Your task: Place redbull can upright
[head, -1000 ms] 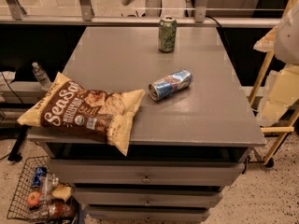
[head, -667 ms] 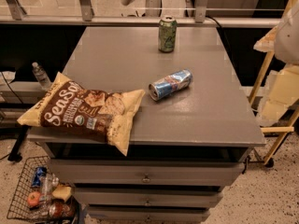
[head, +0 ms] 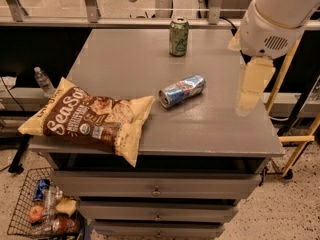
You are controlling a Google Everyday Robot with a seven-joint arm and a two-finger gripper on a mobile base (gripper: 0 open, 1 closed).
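Near the middle of the smooth grey table (head: 125, 59) we see one slim redbull can (head: 182, 90) on its side, blue and silver metal. One shorter green can (head: 178, 36) stands upright at upper centre. One crinkled brown snack bag (head: 92, 120) overhangs the left edge. At upper right hangs the pale gripper (head: 255, 81), apart from both cans; it is parted wide.

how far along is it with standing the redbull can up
Done: nothing yet. The redbull can lies on its side mid-table, just right of the chip bag.
In hand: the gripper hangs over the table's right side, apart from the can.
Left: reach the can, grasp it and set it upright, the way the green can stands at the back.
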